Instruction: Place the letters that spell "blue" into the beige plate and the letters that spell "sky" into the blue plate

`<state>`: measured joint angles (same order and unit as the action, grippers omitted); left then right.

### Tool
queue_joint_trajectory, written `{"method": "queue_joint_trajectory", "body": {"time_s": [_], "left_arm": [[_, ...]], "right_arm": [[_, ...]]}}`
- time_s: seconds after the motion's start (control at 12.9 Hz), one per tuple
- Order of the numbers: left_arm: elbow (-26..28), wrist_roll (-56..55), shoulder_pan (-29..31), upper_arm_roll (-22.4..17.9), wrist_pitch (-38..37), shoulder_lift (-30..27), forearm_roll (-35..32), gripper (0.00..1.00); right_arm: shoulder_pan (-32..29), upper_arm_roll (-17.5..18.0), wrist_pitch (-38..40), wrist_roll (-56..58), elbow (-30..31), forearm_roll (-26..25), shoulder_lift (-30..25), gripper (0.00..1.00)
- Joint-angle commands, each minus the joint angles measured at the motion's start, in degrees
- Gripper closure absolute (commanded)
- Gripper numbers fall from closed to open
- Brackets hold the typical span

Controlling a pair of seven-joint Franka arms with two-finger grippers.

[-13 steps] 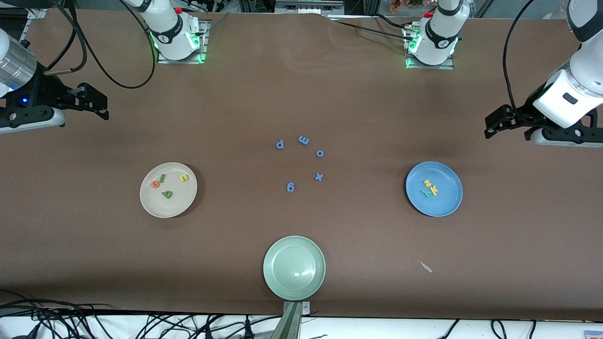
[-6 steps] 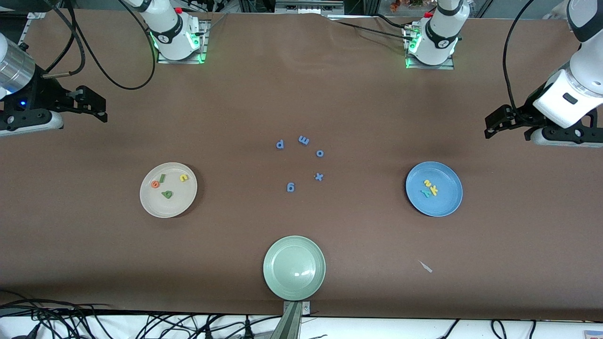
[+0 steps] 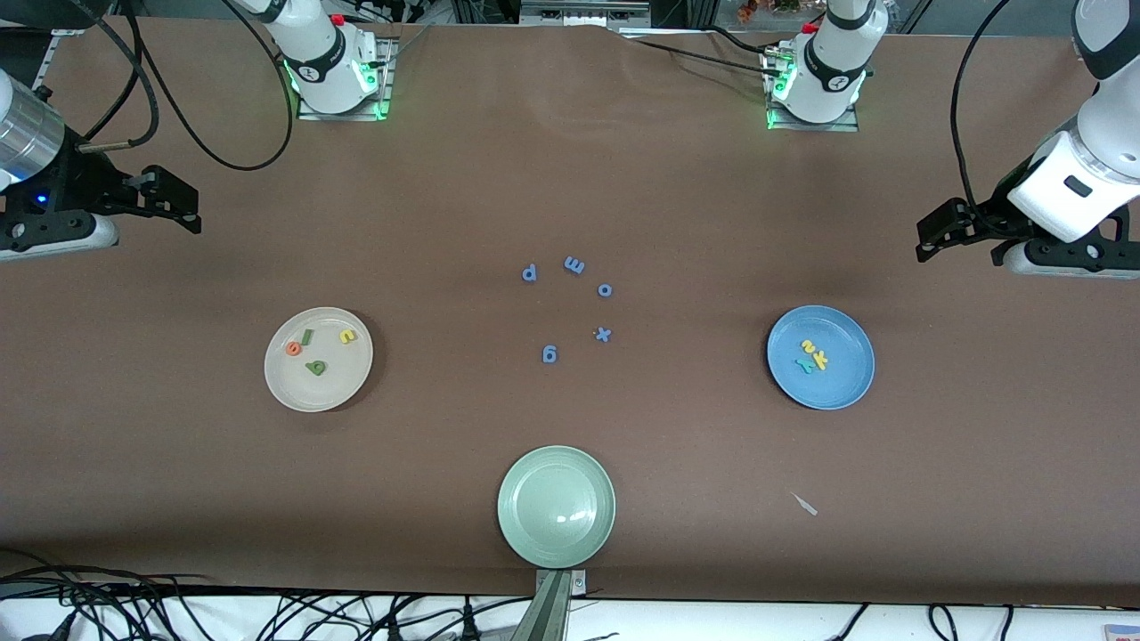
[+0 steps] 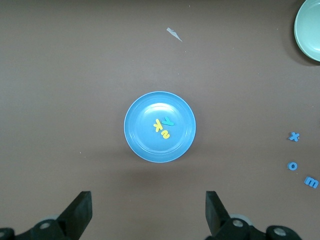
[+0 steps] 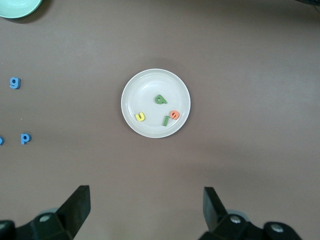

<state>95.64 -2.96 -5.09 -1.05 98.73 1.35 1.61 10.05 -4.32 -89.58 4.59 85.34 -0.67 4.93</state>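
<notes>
- Four letters, b point(image 3: 315, 367), l point(image 3: 305, 336), u point(image 3: 346, 336) and e point(image 3: 293, 349), are seen in the beige plate point(image 3: 347, 385), toward the right arm's end of the table point(image 3: 570, 178).
- s, k, y point(image 3: 812, 355) lie clustered in the blue plate point(image 3: 837, 392), toward the left arm's end.
- The sorting is judged done.
- The right gripper point(image 3: 183, 205) and left gripper point(image 3: 931, 239) are held wide, empty, over bare end edges; open room is left around both plates.

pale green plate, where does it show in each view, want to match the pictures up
Front view: the pale green plate lies at the table edge nearest the camera, mid-table.
Left wrist view: only part of it shows, cut off at a corner.
Right wrist view: only a sliver at a corner.
Shared landmark: the blue letters on the bare table.
</notes>
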Motion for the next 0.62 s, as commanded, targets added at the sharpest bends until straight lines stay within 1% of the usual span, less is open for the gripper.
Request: {"method": "queue_joint_trajectory", "body": {"time_s": [0.0,0.54], "left_arm": [[-0.2,0.9,-0.5,-0.4,-0.6,-0.1,-1.4,0.0],[-0.2,0.9,-0.5,-0.4,-0.6,-0.1,-1.4,0.0]], "right_arm": [[-0.3,0.1,1.3,-0.4,-1.9,0.3,0.7,0.0],[-0.3,0.1,1.4,-1.5,-1.8,0.3,0.7,0.0]]}}
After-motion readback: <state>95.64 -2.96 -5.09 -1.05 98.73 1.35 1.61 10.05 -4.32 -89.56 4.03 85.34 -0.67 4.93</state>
